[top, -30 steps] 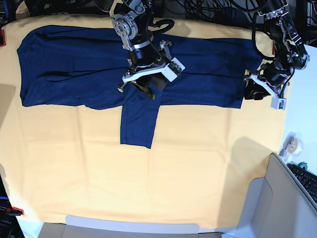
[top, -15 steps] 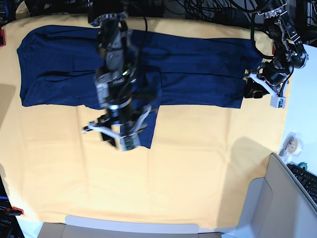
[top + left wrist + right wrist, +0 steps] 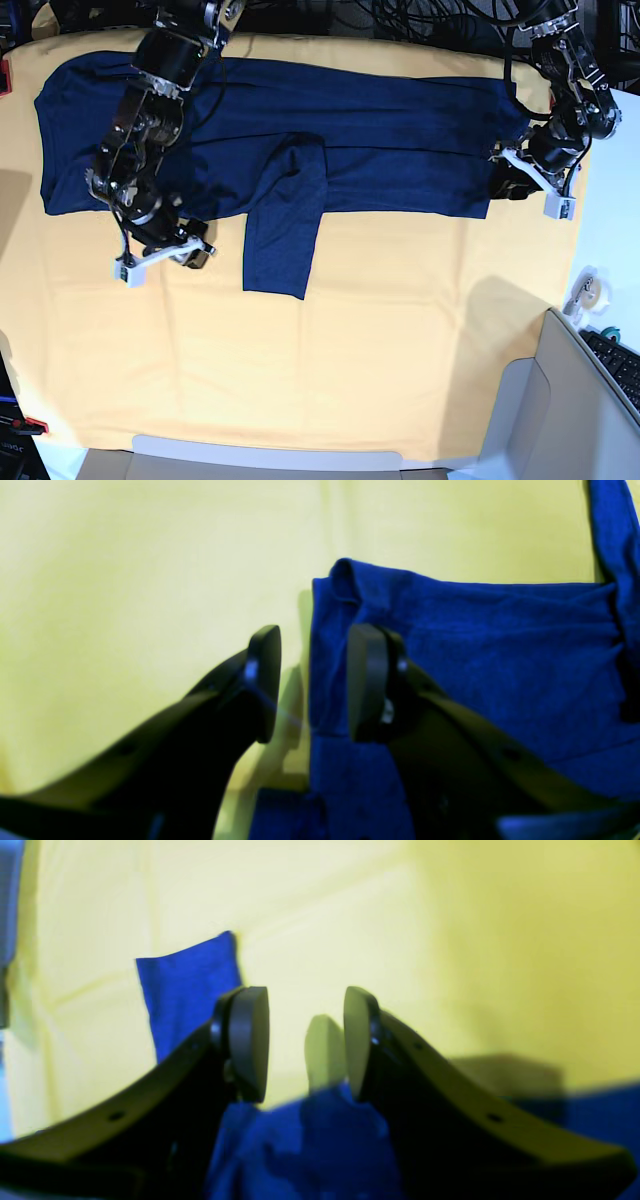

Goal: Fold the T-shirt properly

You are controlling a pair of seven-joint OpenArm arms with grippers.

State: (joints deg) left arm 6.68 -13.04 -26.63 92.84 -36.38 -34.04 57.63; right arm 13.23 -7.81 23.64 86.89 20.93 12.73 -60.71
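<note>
The dark navy T-shirt (image 3: 400,150) lies spread flat across the far part of the yellow-orange table cloth (image 3: 350,370). One sleeve (image 3: 283,240) is folded down and points toward the front. My right gripper (image 3: 175,255) is open at the shirt's lower left edge. In the right wrist view its jaws (image 3: 305,1045) stand apart over the cloth, with shirt fabric (image 3: 310,1140) below them and the sleeve end (image 3: 190,985) beyond. My left gripper (image 3: 503,183) is open at the shirt's right end. In the left wrist view it (image 3: 312,682) straddles the shirt's edge (image 3: 450,645).
A grey box (image 3: 560,410) stands at the front right corner. A tape roll (image 3: 585,290) and a keyboard (image 3: 620,365) lie on the white surface to the right. Cables run along the back edge. A red clamp (image 3: 5,75) sits at the far left.
My right gripper left the sleeve at the shirt's middle and swung left and forward to the shirt's lower left edge. The sleeve stays folded down. The left arm has not moved.
</note>
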